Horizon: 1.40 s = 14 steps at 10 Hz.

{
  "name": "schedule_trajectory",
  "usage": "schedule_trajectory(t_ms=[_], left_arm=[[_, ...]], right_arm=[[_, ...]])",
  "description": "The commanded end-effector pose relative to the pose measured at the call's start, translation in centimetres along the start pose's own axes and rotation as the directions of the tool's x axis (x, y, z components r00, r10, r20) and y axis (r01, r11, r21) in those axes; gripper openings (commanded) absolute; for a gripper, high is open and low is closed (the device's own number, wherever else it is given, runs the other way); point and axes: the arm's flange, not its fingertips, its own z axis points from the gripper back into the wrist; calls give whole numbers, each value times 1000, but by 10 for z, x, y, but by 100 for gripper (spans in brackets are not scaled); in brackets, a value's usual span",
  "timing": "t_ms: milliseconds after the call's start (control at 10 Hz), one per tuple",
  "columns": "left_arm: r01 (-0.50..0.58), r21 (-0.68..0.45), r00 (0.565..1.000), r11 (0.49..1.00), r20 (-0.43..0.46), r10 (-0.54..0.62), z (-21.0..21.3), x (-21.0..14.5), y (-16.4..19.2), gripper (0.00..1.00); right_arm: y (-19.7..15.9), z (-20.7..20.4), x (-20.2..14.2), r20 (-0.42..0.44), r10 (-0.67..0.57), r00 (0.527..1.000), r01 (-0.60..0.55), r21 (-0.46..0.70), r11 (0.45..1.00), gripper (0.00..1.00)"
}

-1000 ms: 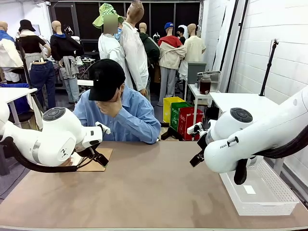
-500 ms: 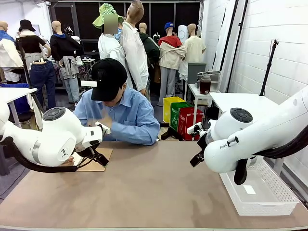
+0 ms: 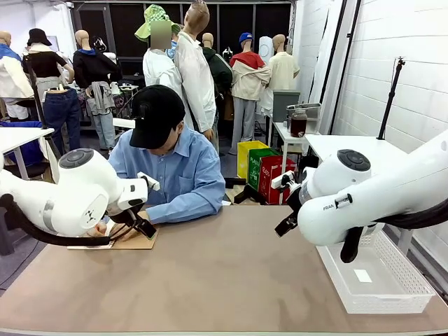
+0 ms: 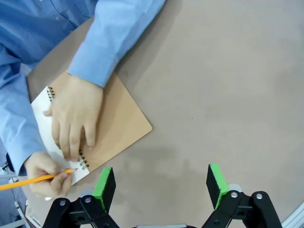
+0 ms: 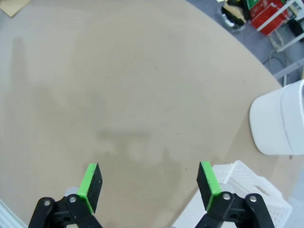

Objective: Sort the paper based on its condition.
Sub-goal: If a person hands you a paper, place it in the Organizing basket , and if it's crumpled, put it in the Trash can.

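Note:
A spiral-bound notebook (image 4: 121,128) lies open near the table's far left, brown cover to one side and white page (image 4: 42,108) to the other. The person presses one hand (image 4: 76,118) on it and holds a yellow pencil (image 4: 33,179) over the page with the other hand (image 4: 45,173). A small white piece of paper lies in the white basket. My left gripper (image 4: 161,178) hangs open above bare table just beside the notebook, nothing between its green pads. My right gripper (image 5: 149,183) is open too, over the bare brown table (image 5: 133,95) near the right side.
A white plastic basket (image 3: 381,280) stands at the table's right edge, close under my right arm (image 3: 350,203); its corner (image 5: 237,183) shows beside the right gripper. My left arm (image 3: 70,199) bulks over the notebook (image 3: 136,241). The person sits at the far edge.
The person has dropped the hand from the face, leaned forward and brought both hands down onto the notebook. Both arms have shifted only slightly; both grippers stay open.

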Motion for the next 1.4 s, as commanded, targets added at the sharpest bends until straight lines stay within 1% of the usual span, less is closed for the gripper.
schedule_trajectory(t_ms=[0, 300, 500, 700, 900, 1300], left_arm=[[-15, -8, 1000, 1000, 0, 15, 35, 3, -5, 100], [-17, -17, 999, 1000, 40, 18, 73, 10, -7, 100], [-3, -20, 998, 1000, 68, 5, 99, 13, -9, 100], [8, -36, 996, 999, 86, -5, 121, 14, -8, 100], [13, -62, 997, 998, 74, -9, 136, 15, -7, 100], [18, -24, 996, 1000, 92, -15, 160, 11, -12, 100]], right_arm=[[-5, 33, 1, 13, 37, 999, -38, 52, 998, 100], [1, 76, 6, 61, 119, 991, -125, 97, 987, 100], [4, 109, 10, 94, 185, 978, -193, 88, 977, 100], [3, 126, 16, 100, 187, 977, -197, 96, 976, 100], [2, 135, 25, 89, 182, 979, -190, 98, 977, 100], [2, 153, 38, 121, 186, 975, -198, 94, 976, 100]])
